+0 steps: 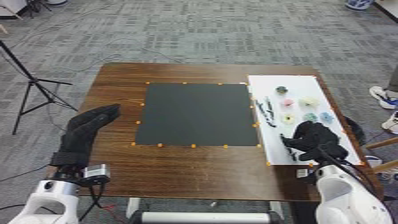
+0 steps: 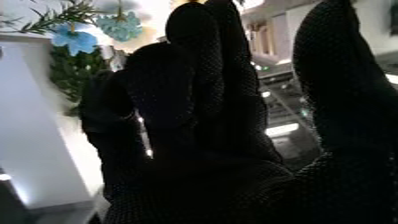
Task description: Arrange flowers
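We see our right hand (image 1: 318, 139) over the near part of the white sheet (image 1: 282, 80), on the right side of the worktop (image 1: 182, 175). In the right wrist view, the fingers of our right hand (image 2: 200, 175) are clearly curled, and the thumb stands wide of them; we see nothing held between. The glove is dark there, the bend is marked, and we cannot tell whether the hand touches the sheet.

Our left hand (image 1: 87, 127) is at the left side of the worktop, its fingers extended and lying close together, with nothing in them.

The flowers lie on the white sheet, beyond our right hand: a dark green one (image 1: 282, 90) farthest off, then a pink one (image 1: 287, 103) beside a cream one (image 1: 308, 101), and nearer us a pale yellow one (image 1: 288, 118), a teal one (image 1: 310, 117) and a blue one (image 1: 327, 117) in a row. Dark stems (image 1: 270, 112) lie along the sheet's left part.

Left of the sheet we have a black square (image 1: 197, 114), with orange markers (image 1: 138, 122) around its edge. A black tripod (image 1: 32, 80) stands on the floor to the left.
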Tool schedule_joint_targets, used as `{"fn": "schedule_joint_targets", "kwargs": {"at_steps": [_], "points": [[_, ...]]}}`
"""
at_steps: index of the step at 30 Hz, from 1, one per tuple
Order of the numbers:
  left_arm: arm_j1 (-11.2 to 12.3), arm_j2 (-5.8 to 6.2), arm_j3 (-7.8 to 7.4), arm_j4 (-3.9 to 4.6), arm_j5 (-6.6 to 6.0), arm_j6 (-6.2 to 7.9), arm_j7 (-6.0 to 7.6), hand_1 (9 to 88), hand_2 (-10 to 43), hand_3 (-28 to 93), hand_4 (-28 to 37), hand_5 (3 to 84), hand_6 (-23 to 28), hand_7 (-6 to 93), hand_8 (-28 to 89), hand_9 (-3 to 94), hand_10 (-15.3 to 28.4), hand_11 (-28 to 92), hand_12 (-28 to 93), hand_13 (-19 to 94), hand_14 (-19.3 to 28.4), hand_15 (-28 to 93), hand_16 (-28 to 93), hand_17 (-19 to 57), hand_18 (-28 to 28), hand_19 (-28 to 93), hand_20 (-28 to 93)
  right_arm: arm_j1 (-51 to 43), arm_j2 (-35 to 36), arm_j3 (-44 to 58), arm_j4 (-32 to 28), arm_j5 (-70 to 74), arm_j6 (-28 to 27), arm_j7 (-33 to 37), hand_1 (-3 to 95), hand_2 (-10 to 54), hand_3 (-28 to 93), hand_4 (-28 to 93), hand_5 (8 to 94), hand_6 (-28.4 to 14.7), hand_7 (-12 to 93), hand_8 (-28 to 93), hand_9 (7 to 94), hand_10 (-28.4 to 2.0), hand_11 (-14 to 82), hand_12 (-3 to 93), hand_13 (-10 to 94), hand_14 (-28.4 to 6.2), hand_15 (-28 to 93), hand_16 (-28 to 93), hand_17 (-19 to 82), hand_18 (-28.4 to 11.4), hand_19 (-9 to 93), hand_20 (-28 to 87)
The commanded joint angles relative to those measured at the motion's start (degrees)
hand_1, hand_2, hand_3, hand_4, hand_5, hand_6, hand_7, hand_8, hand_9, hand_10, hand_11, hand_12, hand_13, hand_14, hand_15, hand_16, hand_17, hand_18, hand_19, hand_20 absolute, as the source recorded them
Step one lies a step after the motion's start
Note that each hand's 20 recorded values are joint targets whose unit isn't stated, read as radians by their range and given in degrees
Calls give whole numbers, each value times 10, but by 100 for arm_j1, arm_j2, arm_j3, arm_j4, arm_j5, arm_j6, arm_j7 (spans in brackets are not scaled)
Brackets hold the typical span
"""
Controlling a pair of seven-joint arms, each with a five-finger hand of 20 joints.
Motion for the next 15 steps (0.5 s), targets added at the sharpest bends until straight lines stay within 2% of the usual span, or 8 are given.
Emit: {"fn": "schedule_joint_targets", "kwargs": {"at_steps": [1,4,7,12,15], "points": [[96,-1,-28,-58,31,-169,-130,273,0,691,-165,485,31,148,-64,451,132,187,139,330,161,147,15,33,76,38,132,46,443,-329,336,-641,-116,77,357,-95,667,-186,632,-38,370,-73,698,-142,450,363,768,-68,664,372,431,-234,877,496],[94,-1,-35,-67,29,-191,-148,273,-1,692,-165,485,31,148,-63,451,131,187,140,331,162,148,14,34,76,38,132,120,575,-434,488,-688,-110,116,354,-95,666,-183,632,-38,374,-71,707,-143,456,368,784,-58,662,375,448,-231,886,495],[115,-9,-66,-78,44,-283,-218,275,-2,691,-164,485,30,148,-63,451,132,187,140,331,161,150,15,34,76,38,133,156,635,-502,623,-716,-69,169,356,-95,665,-183,631,-37,387,-69,715,-140,462,372,798,-48,658,379,463,-227,893,491],[126,-38,-100,-74,24,-360,-299,278,-3,688,-163,485,31,149,-63,451,131,187,140,332,162,152,15,35,77,37,132,254,707,-639,872,-758,21,253,372,-95,666,-188,627,-33,422,-72,730,-137,489,391,833,-30,658,392,504,-212,917,488],[139,-53,-104,-78,26,-402,-297,279,-4,688,-162,485,32,148,-63,450,131,188,140,332,163,152,14,35,77,37,132,331,723,-740,980,-729,55,425,399,-95,652,-200,615,-26,421,103,739,-135,501,406,847,-25,659,401,520,-209,931,470]]}}
